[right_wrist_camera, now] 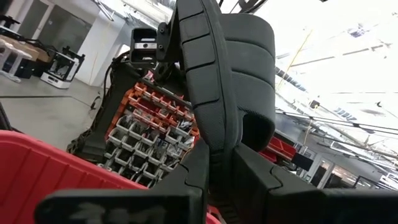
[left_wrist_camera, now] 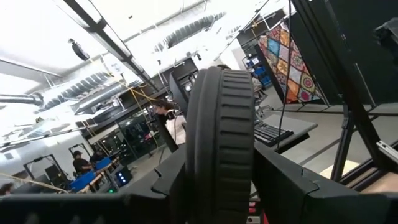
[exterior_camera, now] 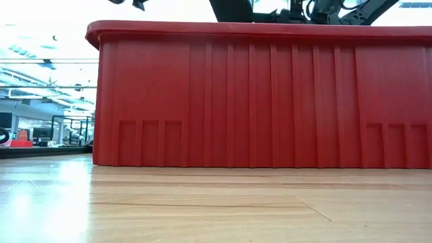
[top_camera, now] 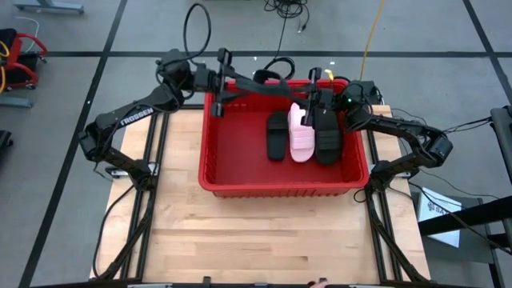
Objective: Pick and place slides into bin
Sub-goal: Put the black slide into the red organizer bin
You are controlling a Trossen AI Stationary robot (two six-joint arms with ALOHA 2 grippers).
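The red bin stands on the far half of the wooden table. Inside it lie a black slide, a pink slide and another black slide, side by side on the bin's floor. My left gripper hovers over the bin's far left rim, shut on a black slide. My right gripper hovers over the bin's far right part, shut on the same black slide. My left gripper pinches the black slide's near end between its two fingers, the ribbed edge of the sole facing the wrist camera. The fingers point slightly above level, toward the table's right. The slide sticks out past the fingertips, lifted clear above the bin. My right gripper pinches the same black slide by its other end between its two fingers, the treaded sole on one side and the strap on the other. The fingers point slightly above level, toward the table's left. The slide juts out beyond them, clear above the bin.
Bare wooden table stretches from the bin to the near edge. Black frame rails run along both sides of the table. Cables lie on the floor beyond the far edge. The one held slide spans both grippers over the bin's far part.
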